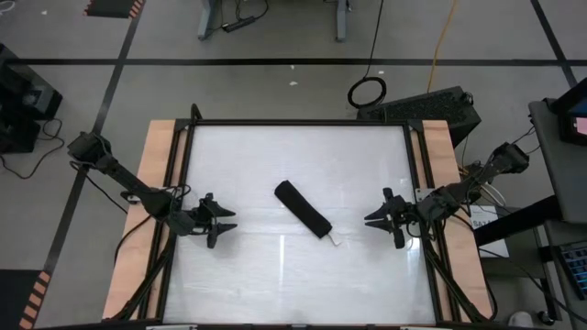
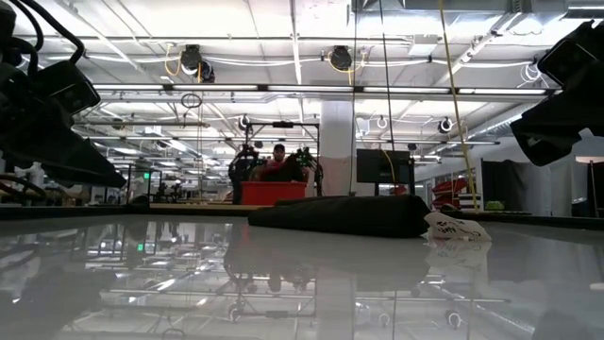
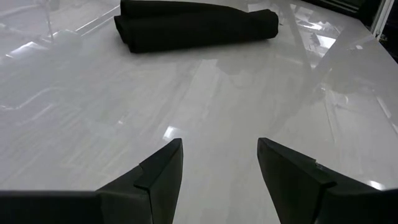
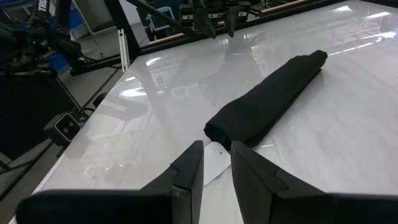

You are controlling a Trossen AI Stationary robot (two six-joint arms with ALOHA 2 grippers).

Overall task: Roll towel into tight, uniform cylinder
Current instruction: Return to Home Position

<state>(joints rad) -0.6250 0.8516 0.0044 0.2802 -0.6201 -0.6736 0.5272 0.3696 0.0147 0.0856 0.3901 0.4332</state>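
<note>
The towel point(image 1: 304, 209) is black and lies rolled into a cylinder at the middle of the white table, slanting from far left to near right. It rests on its long side point(image 4: 267, 99), with its white tag point(image 4: 211, 163) flat on the table at its near right end. My left gripper point(image 3: 219, 149) hovers open near the table's left edge, pointing at the roll point(image 3: 196, 25) from some way off. My right gripper point(image 4: 216, 155) hovers near the right edge, a narrow empty gap between its fingers, aimed at the tag end.
The glossy white tabletop point(image 1: 275, 156) has a black frame and wooden strips point(image 1: 156, 183) along its left and right sides. Bare surface lies all around the roll. In the low view a person point(image 2: 278, 156) shows far off in the room behind a red bin.
</note>
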